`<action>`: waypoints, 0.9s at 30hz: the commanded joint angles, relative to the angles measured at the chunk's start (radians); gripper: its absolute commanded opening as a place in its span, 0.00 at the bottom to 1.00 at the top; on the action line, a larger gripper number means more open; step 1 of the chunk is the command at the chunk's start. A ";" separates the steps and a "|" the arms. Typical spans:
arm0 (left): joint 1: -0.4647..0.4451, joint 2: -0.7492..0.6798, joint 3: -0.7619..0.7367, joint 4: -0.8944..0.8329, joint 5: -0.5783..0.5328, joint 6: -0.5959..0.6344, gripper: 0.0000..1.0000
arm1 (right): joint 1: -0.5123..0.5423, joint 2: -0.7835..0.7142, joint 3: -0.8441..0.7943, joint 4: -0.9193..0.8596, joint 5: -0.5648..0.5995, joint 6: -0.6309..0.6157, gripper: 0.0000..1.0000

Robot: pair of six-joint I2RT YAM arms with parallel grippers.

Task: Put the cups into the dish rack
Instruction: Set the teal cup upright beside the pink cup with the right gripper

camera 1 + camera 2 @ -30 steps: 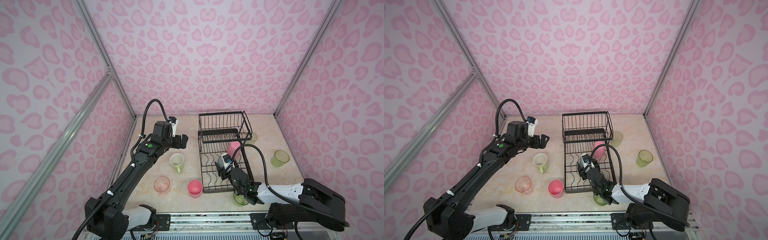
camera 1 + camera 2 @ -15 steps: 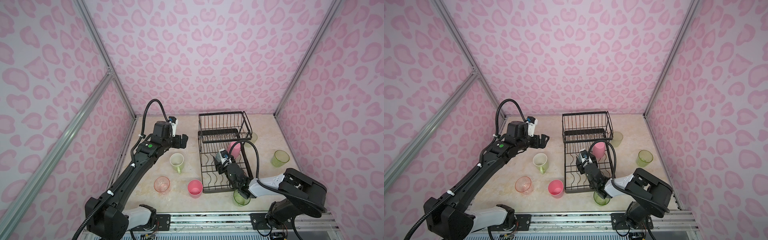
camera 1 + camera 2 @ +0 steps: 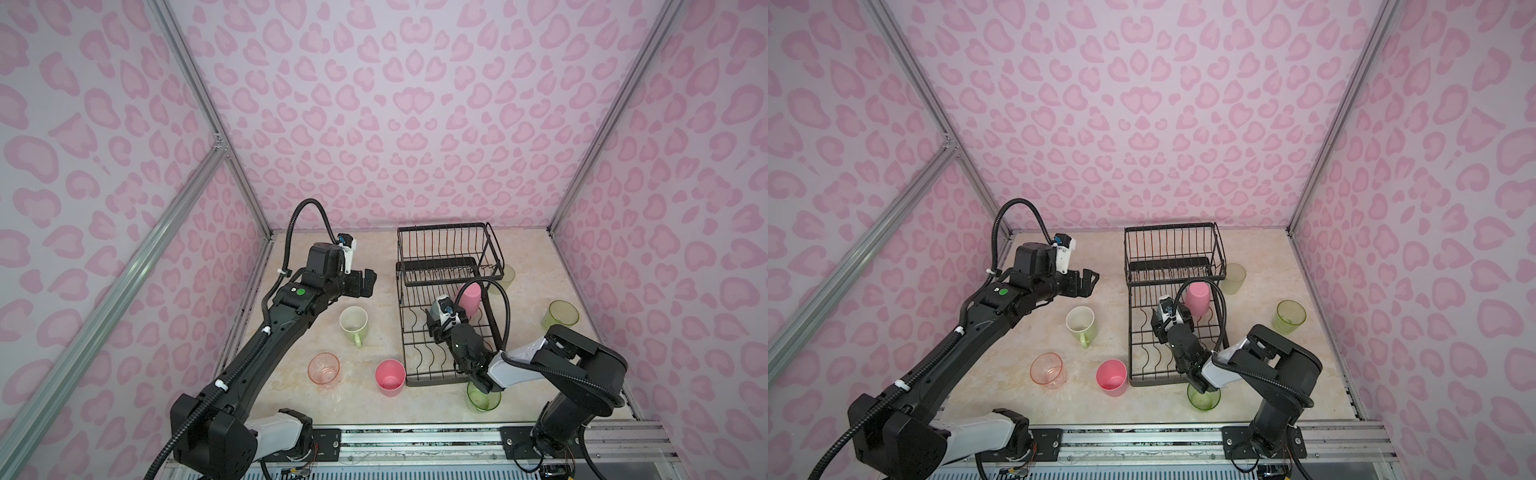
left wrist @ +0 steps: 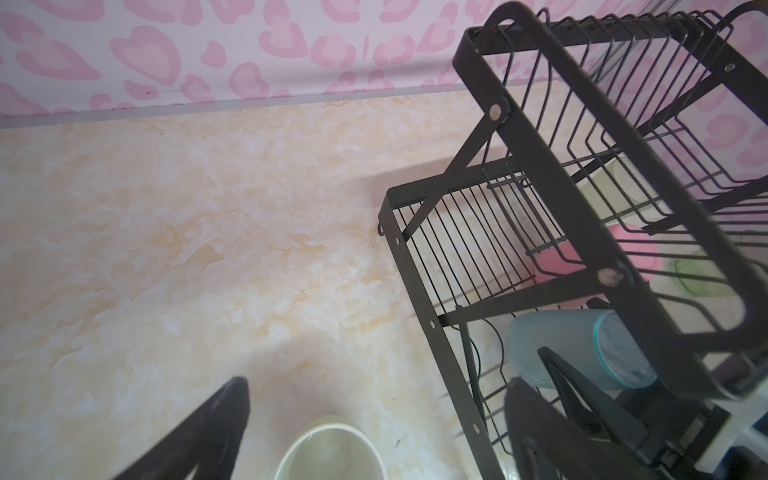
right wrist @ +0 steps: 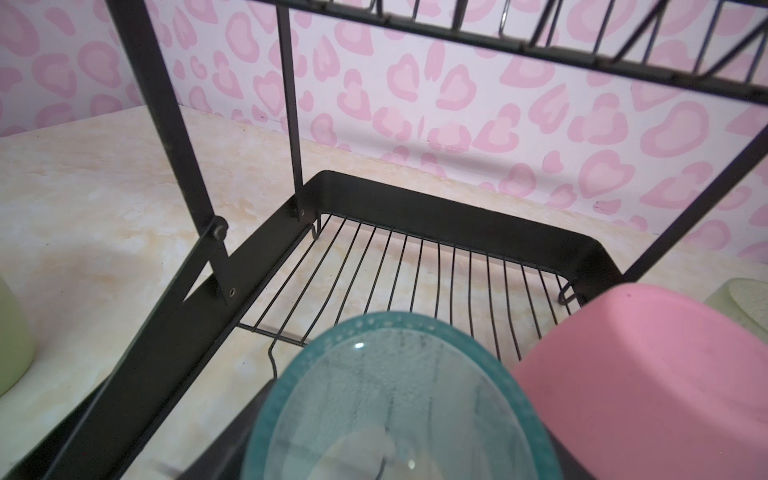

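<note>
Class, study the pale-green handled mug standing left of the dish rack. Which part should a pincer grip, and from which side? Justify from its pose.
Probably the rim wall of the mug, from above, on the far side opposite its handle: it stands upright, mouth open, so the open left pincer can straddle the wall there, clear of the handle.

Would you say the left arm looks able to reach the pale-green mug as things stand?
Probably yes: the left gripper hangs open just beyond the mug, which stands upright, apart from the dish rack, with nothing between them.
</note>
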 commanded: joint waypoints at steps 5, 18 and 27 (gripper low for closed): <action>0.000 0.005 -0.004 0.018 0.010 0.000 0.98 | -0.011 0.065 0.013 0.115 0.053 -0.015 0.73; 0.000 0.014 -0.006 0.021 0.018 -0.005 0.98 | -0.048 0.137 0.064 0.174 0.050 -0.029 0.75; 0.001 0.021 -0.007 0.020 0.019 -0.007 0.98 | -0.077 0.185 0.114 0.198 0.042 -0.056 0.76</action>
